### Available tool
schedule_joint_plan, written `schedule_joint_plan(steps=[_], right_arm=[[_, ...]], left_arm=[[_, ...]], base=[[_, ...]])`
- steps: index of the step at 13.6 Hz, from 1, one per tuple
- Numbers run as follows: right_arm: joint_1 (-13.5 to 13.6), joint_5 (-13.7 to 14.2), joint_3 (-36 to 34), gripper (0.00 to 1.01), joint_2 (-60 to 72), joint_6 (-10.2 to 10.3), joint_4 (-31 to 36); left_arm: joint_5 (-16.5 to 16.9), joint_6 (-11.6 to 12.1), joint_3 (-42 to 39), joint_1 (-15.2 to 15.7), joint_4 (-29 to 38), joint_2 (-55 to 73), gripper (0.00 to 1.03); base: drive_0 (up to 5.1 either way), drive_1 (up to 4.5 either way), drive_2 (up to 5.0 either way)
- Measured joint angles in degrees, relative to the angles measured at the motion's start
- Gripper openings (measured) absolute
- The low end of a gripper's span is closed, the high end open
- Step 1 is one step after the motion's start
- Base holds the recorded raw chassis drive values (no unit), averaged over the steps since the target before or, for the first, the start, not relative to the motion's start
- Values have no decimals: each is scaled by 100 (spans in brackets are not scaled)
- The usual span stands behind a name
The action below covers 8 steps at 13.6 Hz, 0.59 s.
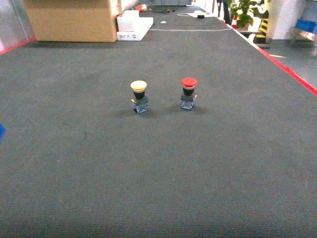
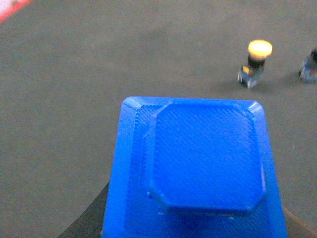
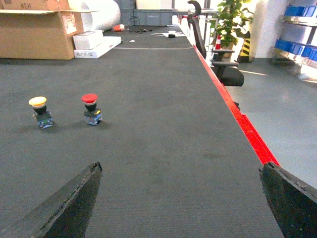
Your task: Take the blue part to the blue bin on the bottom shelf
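The blue part [image 2: 198,168], a bright-blue squarish piece with cut corners and a raised flat face, fills the lower half of the left wrist view. My left gripper [image 2: 193,230] is shut on it, and only a dark finger [image 2: 86,223] shows beside it. A sliver of the blue part [image 1: 1,131] shows at the head view's left edge. My right gripper [image 3: 181,168] hangs open over bare dark table top with nothing between its fingers. Blue bins on a shelf rack are in view at the far right.
A yellow-capped button [image 1: 139,96] and a red-capped button [image 1: 188,92] stand on the table. A cardboard box [image 1: 72,20] and white boxes [image 1: 133,25] lie far back. A red table edge [image 3: 237,114] runs along the right. An office chair [image 3: 223,64] and blue crates on a rack [image 3: 297,11] stand beyond it.
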Motion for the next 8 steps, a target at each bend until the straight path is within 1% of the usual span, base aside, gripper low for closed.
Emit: schedule_joint_plan(steps=[2,3,4,5,6,8], right_arm=[[0,0,0,98,0,0,0],[0,0,0,98,0,0,0],[0,0,0,98,0,0,-2],[0,0,0,98,0,0,-2],[0,0,0,98,0,0,0],[0,0,0,98,0,0,0]], left_arm=[[-754,42,2,-688,-1692,-2546,44],[-1163,-4,4,-938,-2645,-3567,44],[-1438,-52,44,-1154,-3204,-4089,44],[-1381,-103,101,-1209,-3333,-4317,44],[-1366,-114,192,-1119,-3370,-4277,44],[-1362,-127,192,-1091,-3427,-4262,44]], base=[[0,0,0],[0,0,0],[0,0,0],[0,0,0],[0,0,0],[0,0,0]])
